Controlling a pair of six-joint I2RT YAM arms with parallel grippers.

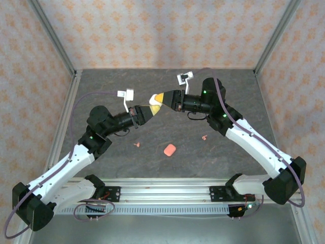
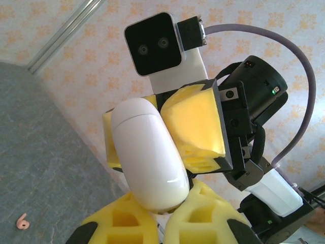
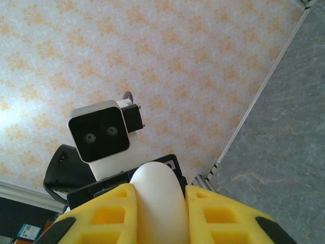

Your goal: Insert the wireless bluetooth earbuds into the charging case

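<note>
Hanging over the grey speckled bench [image 1: 101, 91], pinching the glossy white rounded plastic charging case [image 2: 150, 152] with the right gripper [image 1: 162, 98], clamped on its flanks. Judging it light, rigid and slippery, so favouring the broad sides. Resting on the bench: a small coral-pink rounded case [image 1: 169, 150], then a tiny coral-pink stemmed earbud [image 1: 136, 145] near its left and a second coral-pink earbud [image 1: 204, 137] further to its right, probably needing a delicate pinch.

One glossy white rounded charging case [image 2: 150, 157], gripped by right tool [image 2: 150, 127]. Tiny coral-pink earbud [image 2: 21, 221] lies on grey tabletop [image 2: 45, 152].
</note>
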